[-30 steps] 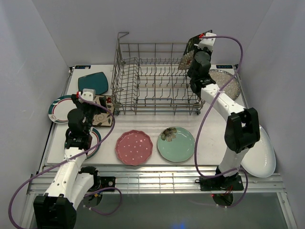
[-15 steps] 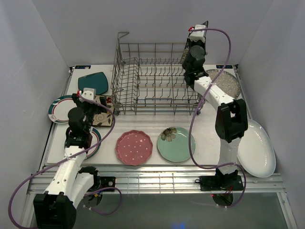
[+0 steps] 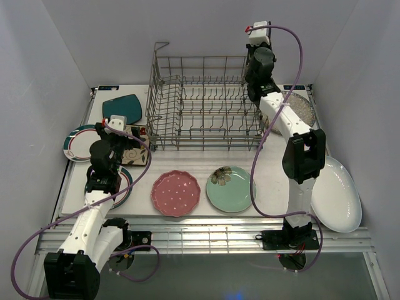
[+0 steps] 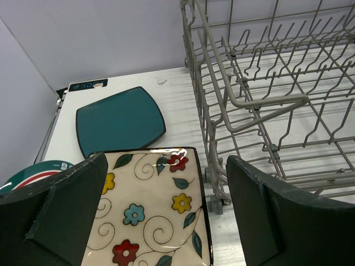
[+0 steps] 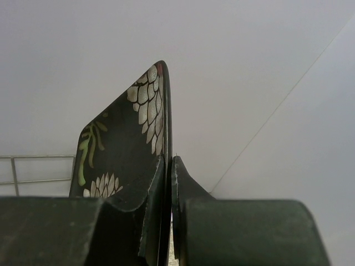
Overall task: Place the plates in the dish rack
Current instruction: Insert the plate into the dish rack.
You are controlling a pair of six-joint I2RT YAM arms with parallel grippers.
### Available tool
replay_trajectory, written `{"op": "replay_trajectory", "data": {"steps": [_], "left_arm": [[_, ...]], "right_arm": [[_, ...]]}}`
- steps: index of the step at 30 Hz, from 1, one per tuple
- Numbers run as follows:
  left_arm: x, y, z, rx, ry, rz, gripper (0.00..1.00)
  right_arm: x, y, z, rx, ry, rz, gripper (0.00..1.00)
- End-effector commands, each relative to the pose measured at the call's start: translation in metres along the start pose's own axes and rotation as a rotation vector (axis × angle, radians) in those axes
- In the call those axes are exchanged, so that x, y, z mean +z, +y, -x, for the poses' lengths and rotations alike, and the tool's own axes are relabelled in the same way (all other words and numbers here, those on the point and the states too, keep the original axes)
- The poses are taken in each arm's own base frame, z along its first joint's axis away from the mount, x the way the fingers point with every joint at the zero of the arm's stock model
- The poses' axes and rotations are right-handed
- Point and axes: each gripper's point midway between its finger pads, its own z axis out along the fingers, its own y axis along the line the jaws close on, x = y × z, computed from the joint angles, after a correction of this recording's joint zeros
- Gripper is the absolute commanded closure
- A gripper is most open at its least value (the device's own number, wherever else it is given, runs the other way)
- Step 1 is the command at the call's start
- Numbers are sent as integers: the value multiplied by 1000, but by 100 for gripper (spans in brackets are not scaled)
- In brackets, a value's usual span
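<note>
Black square plate (image 5: 130,138) bears white scaled petals; cream square plate (image 4: 150,210) shows red, yellow, blue flowers and swirls.

The left arm (image 3: 84,228) and right arm (image 3: 287,125) have white links, black joint housings, 1 purple cable (image 3: 252,181) each, and dark grey blocky fingers (image 4: 260,221).

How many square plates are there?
3: the teal plate at the back left, the cream flowery plate below the left gripper, and the dark flowery plate held by the right gripper. More could be hidden.
</note>
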Motion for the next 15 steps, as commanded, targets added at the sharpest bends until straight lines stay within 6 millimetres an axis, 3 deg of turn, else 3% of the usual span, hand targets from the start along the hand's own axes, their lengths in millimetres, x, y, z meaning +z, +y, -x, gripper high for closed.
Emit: {"op": "replay_trajectory", "data": {"steps": [1,7,15], "left_arm": [[1,2,17,10,-32,2,2],[4,2,14,9,-17,3,2],[-2,-2,22,8,-40,-20,2]], "right_arm": [[6,-36,87,87,-206,-37,92],[9,-34,82,-5,-211,30,92],[16,-13,52,-104,-183,89,92]]}}
